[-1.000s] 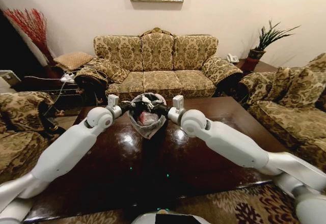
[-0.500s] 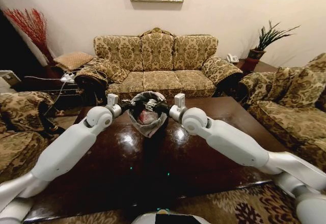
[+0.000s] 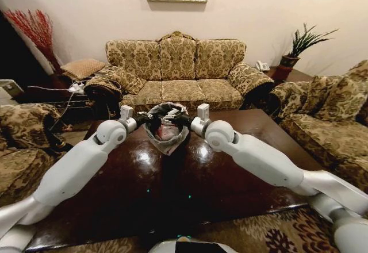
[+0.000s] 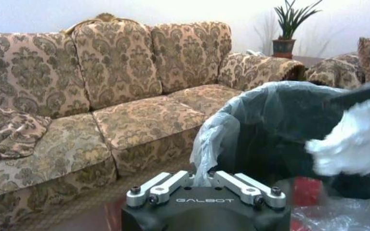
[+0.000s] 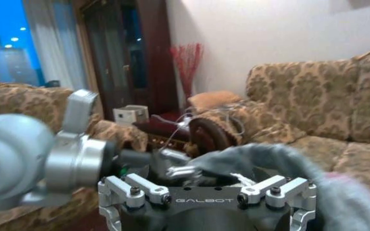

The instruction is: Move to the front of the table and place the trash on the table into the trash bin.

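Now, from the head view, both arms are reaching forward over the tabletop (image 3: pixel 241 178), meeting at the trash bin (image 3: pixel 167 133), which is sitting near the far middle of the dark wood. The left gripper (image 3: pixel 145 122) is pressing against the bin's near-left rim and the right gripper (image 3: pixel 179 121) is open over its mouth; something white and red, likely the trash (image 3: pixel 167 131), is lying inside the liner. No loose litter is showing on the visible wood, so the clearing is probably nearly done.

From the left wrist view, the left jaws are pinching the translucent liner (image 4: pixel 218 139) at the bin's edge, and a white crumpled wad (image 4: pixel 355 139) is hanging over the opening beside a dark blurred shape.

From the right wrist view, the right jaws are standing over the grey liner rim (image 5: pixel 269 159); they are released.
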You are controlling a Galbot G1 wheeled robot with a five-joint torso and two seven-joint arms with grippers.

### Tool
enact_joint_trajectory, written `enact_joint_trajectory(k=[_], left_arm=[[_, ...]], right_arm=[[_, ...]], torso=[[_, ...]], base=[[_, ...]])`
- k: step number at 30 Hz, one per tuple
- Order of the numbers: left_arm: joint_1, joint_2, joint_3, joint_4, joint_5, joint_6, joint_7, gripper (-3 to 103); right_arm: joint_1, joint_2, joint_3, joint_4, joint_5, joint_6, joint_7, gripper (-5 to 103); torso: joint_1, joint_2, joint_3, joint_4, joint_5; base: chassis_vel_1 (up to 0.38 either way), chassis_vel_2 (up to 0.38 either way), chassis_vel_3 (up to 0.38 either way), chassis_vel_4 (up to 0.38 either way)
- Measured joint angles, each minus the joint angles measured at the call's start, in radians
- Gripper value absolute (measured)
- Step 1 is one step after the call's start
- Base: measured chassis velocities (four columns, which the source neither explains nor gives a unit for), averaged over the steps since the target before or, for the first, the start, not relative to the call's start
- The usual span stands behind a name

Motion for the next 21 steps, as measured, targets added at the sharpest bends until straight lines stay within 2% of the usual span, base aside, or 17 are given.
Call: enact_joint_trajectory(k=[4, 7, 14, 17, 21], left_arm=[[-0.001, -0.003, 0.002, 0.0, 0.0, 0.0, 0.0, 3], [-0.003, 0.0, 0.001, 0.009, 0.002, 0.0, 0.009, 3], [-0.005, -0.006, 0.002, 0.011, 0.004, -0.002, 0.012, 3], [-0.005, -0.006, 0.003, 0.011, 0.005, -0.002, 0.012, 3], [-0.005, -0.007, 0.003, 0.011, 0.005, -0.002, 0.012, 3]], right_arm=[[0.0, -0.001, -0.016, 0.002, -0.002, -0.001, -0.004, 100], [-0.005, -0.035, -0.002, 0.017, -0.006, -0.026, -0.018, 100], [0.016, -0.013, 0.038, -0.01, -0.005, -0.012, 0.004, 100], [0.016, -0.016, 0.024, -0.009, 0.005, -0.015, 0.018, 100], [0.001, -0.027, 0.012, -0.014, -0.038, -0.005, -0.017, 100]], torso=[[0.0, 0.0, 0.0, 0.0001, -0.0002], [0.0, 0.0, 0.0, -0.0002, 0.0], [0.0, 0.0, 0.0, 0.0, -0.0002], [0.0, 0.0, 0.0, 0.0002, -0.0001], [0.0, 0.0, 0.0, -0.0001, -0.0003]], base=[[0.0, 0.0, 0.0, 0.0], [0.0, 0.0, 0.0, 0.0], [0.0, 0.0, 0.0, 0.0], [0.0, 0.0, 0.0, 0.0], [0.0, 0.0, 0.0, 0.0]])
